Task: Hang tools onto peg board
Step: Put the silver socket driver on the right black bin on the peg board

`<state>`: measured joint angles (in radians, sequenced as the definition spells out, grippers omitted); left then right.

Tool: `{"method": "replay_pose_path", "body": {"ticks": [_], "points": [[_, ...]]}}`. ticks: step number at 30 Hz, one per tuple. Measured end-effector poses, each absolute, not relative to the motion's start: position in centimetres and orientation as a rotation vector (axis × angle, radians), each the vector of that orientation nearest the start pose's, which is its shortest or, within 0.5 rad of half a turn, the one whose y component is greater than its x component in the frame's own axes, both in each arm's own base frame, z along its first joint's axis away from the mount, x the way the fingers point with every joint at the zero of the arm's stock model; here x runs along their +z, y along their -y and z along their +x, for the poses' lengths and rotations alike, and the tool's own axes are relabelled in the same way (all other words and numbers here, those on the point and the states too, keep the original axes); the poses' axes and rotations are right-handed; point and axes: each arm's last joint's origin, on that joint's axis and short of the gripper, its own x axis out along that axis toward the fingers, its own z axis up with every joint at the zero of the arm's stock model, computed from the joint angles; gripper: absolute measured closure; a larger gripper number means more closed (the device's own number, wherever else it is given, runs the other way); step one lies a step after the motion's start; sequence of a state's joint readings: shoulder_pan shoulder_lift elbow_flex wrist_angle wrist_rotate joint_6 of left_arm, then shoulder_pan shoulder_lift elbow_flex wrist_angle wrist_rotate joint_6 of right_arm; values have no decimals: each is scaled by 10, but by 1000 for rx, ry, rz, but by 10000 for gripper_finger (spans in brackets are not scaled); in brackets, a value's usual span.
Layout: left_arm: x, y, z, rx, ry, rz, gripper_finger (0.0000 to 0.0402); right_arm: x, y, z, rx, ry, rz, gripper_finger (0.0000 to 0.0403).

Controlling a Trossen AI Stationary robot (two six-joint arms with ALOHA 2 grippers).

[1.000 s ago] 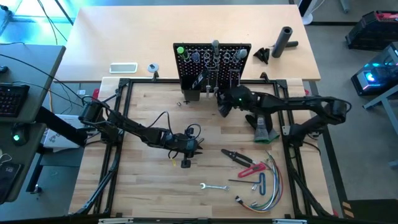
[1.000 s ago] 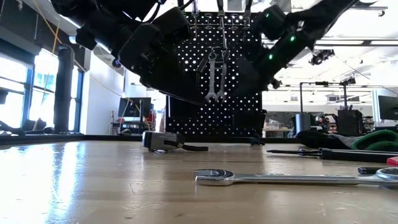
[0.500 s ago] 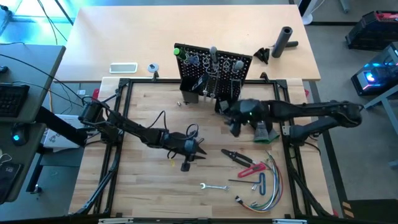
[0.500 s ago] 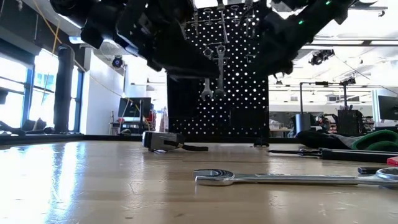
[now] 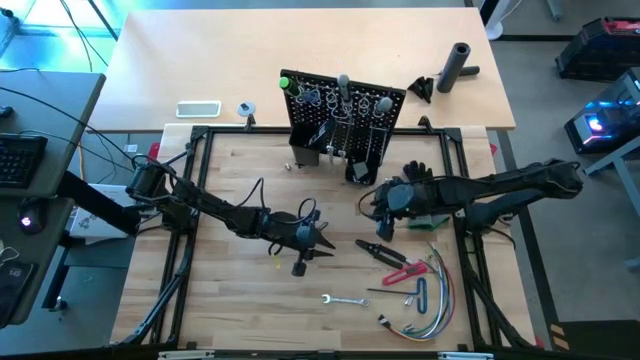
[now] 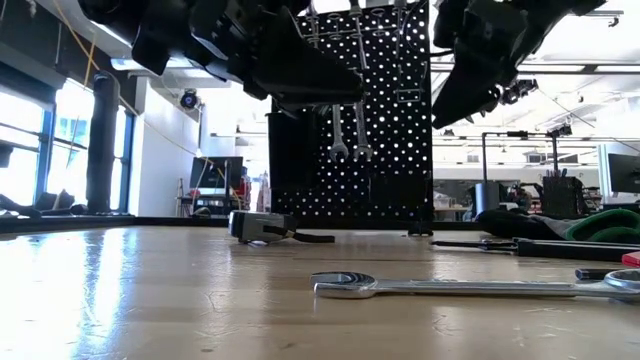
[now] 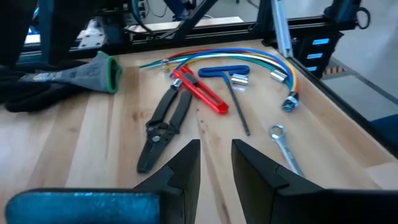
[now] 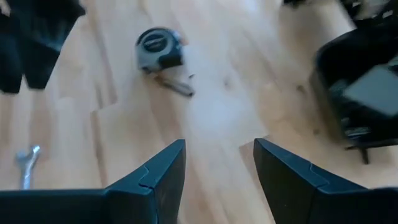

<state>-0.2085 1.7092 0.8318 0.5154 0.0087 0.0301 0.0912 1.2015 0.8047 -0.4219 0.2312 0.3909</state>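
Wooden table [image 5: 230, 290] holding loose wrench [image 5: 343, 299], pliers [image 5: 381, 251] up front. Left gripper [image 5: 318, 243] hovering mid-table, fingers narrowly parted, empty. Right gripper [image 5: 379, 212] pulling back from peg board [image 5: 342, 118], fingers spread, empty; wrenches hanging there, so next tool pickup likely.

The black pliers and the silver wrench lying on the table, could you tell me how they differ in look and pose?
The black pliers are dark, with two handles slightly spread; the silver wrench is one slim bright metal bar with a ring end. The pliers lie beside the red-handled tool; the wrench lies apart, nearer the table edge. Both lie flat on the wooden table, not yet hung.
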Motion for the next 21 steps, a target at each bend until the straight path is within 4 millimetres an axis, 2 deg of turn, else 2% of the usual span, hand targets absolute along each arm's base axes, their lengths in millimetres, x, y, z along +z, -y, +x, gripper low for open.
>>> {"method": "replay_pose_path", "body": {"ticks": [7, 13, 21], "points": [[179, 71, 342, -209, -382, 50, 316, 240, -10, 239, -308, -768, 235, 218], [176, 70, 341, -187, -409, 77, 316, 235, -5, 231, -417, -836, 196, 218], [170, 68, 338, -169, -474, 98, 316, 259, -10, 213, -411, -729, 143, 218]]}}
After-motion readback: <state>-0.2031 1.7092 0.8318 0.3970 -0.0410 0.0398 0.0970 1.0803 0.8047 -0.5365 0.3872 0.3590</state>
